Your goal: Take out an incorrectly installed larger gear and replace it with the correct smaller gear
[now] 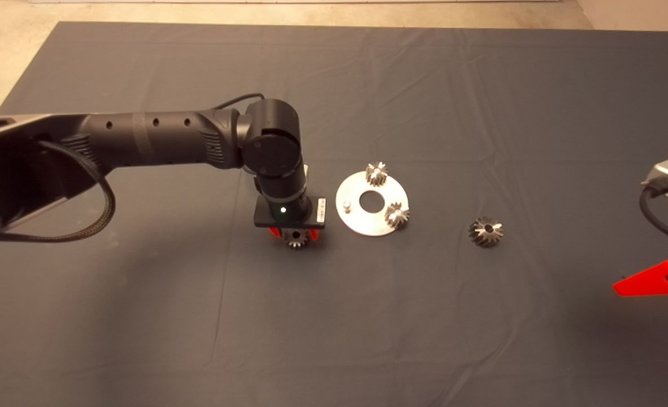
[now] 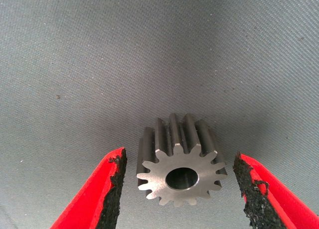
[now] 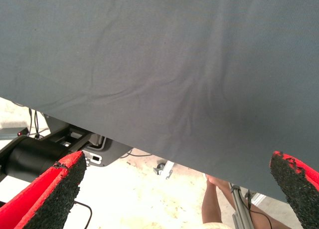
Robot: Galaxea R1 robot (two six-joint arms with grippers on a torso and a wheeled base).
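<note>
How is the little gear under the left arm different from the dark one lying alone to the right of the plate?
The smaller gear is bright silver with straight teeth; the larger gear is darker, wider, with slanted teeth. The smaller gear sits between the left gripper's open fingers; the larger gear lies alone right of the round plate. Both rest on the mat and have a centre hole.

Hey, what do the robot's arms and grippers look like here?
The left arm is a black tube with round joints and a braided black cable looping under it. Its left gripper has red fingers with rough black pads. The right gripper shows red fingers, a green part and a black cable.
</note>
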